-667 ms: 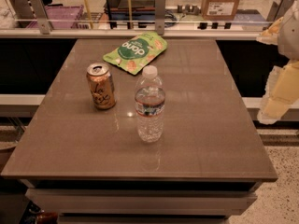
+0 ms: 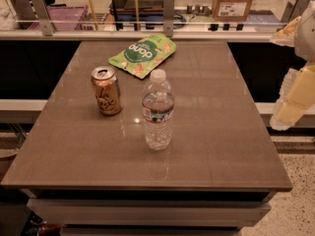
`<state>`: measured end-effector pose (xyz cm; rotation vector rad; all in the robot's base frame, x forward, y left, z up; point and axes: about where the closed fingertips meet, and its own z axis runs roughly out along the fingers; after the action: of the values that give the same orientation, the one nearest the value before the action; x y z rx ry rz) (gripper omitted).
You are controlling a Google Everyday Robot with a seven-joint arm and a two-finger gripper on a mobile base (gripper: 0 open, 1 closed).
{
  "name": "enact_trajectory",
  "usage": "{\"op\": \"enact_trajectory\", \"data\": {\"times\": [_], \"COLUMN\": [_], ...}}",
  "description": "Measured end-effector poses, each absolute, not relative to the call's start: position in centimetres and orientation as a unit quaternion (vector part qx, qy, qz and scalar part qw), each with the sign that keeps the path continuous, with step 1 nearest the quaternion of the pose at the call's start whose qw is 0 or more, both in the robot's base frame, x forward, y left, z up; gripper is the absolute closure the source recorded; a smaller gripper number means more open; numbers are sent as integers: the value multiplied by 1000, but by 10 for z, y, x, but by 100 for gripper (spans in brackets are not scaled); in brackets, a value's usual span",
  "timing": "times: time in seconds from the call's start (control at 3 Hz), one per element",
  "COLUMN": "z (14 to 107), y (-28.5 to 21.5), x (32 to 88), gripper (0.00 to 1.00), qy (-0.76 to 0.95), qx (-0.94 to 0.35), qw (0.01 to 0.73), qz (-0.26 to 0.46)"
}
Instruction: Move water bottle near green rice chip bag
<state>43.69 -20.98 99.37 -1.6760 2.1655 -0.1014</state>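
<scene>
The water bottle [image 2: 158, 111] is standing upright near the middle of the worktop [image 2: 224, 132], cap on, mostly full by the look of it, label band around its middle. The green rice chip bag [image 2: 142, 54] is lying flat toward the far edge, angled, logo facing up. The bottle is sitting apart from the bag, with bare worktop showing between them, so I'm judging the move as not yet done. A tan-gold soda can [image 2: 106, 90] is standing upright just left of the bottle, not touching it, roughly level with the bottle's upper half. The gripper [image 2: 291, 100] is hanging off the right side of the worktop, well apart from the bottle and holding nothing that I can see; it is open, though only cream-coloured arm parts are showing at the frame edge. I'm reading this as the approach stage: the arm is parking wide, likely to come in from the right, where the path to the bottle is open and the can is out of the way. The risk I'm seeing is tipping a tall, narrow bottle, or nudging the can. A cardboard box [image 2: 236, 1] is sitting behind the far rail.
</scene>
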Motion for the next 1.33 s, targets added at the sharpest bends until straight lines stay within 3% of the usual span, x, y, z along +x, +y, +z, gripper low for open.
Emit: {"op": "enact_trajectory", "data": {"times": [0.67,1.33], "z": [990,982], "y": [-182,-121], "x": [435,434], "gripper": [0,0], "qy": [772,746], "qx": [-569,-532], "qw": [272,361], "qz": [76,175]}}
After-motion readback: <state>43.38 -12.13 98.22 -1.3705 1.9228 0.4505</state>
